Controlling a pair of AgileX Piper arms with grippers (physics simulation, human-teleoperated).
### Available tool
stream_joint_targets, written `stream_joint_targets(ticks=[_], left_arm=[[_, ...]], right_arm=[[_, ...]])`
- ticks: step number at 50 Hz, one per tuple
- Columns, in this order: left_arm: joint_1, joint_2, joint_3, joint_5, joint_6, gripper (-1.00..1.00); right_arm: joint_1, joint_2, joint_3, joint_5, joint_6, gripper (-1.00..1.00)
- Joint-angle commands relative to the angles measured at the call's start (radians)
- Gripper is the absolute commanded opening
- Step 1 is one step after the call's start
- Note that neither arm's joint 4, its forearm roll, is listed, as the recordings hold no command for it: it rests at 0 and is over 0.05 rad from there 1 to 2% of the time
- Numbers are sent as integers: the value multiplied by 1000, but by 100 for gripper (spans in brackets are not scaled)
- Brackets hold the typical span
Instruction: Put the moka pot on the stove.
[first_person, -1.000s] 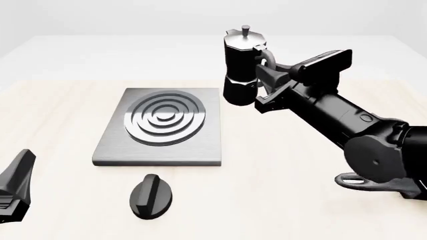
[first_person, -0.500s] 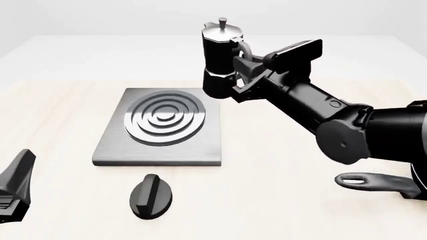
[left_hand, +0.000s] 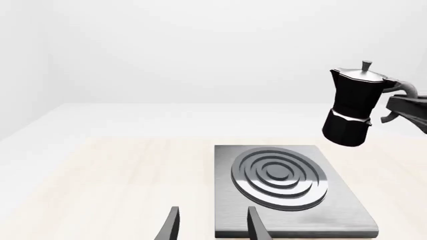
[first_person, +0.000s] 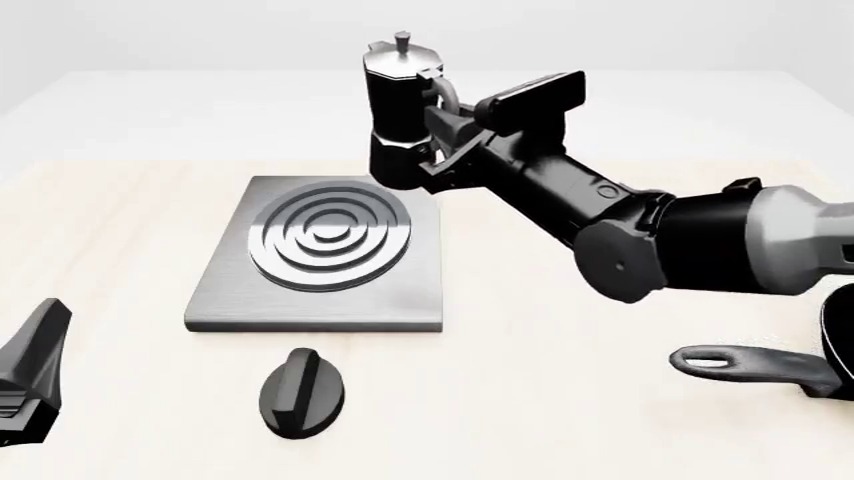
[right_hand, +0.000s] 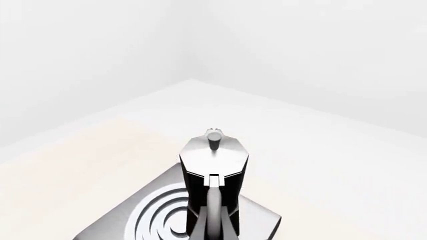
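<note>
Moka pot (first_person: 403, 112) is airborne, upright with a slight lean, carried leftward across the desk, above the far right corner of the stove (first_person: 322, 256). It touches neither plate nor desk.

Right gripper (first_person: 447, 140) is clamped on the pot's curved handle, fingers closed around it from the right-hand side. You are holding it well off its centre, so expect the body to want to swing or pivot around the grip.

Handling, as a judgement: rigid, hard-shelled, probably top-heavy for its narrow waist; smooth faceted body would be slippery, so the handle is the sensible hold. Not fragile, but the small base could tip if set down tilted.

Left gripper (left_hand: 212, 226) sits at the near left corner of the desk, fingers apart, holding nothing.

Black knob (first_person: 302, 392) lies near the near edge, just in front of the stove; pan handle (first_person: 747, 366) at the near right. Both well clear of your path.

Level the pot before lowering onto the ring burner (first_person: 330, 234).
</note>
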Motion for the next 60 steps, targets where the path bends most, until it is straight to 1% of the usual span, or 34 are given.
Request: stream_joint_targets(ticks=[1, 12, 16, 24, 34, 40, 60], left_arm=[[0, 0, 0, 0, 0, 100], [0, 0, 0, 0, 0, 100], [0, 0, 0, 0, 0, 100], [0, 0, 0, 0, 0, 100], [0, 0, 0, 0, 0, 100], [0, 0, 0, 0, 0, 100], [0, 0, 0, 0, 0, 100]], right_arm=[[15, 47, -57, -16, 10, -100], [28, 106, -108, -25, 25, -100], [50, 119, -116, -33, 18, -100], [65, 156, -145, -43, 22, -100], [68, 223, -195, -53, 35, -100], [76, 263, -232, -52, 30, -100], [60, 389, -347, -40, 47, -100]])
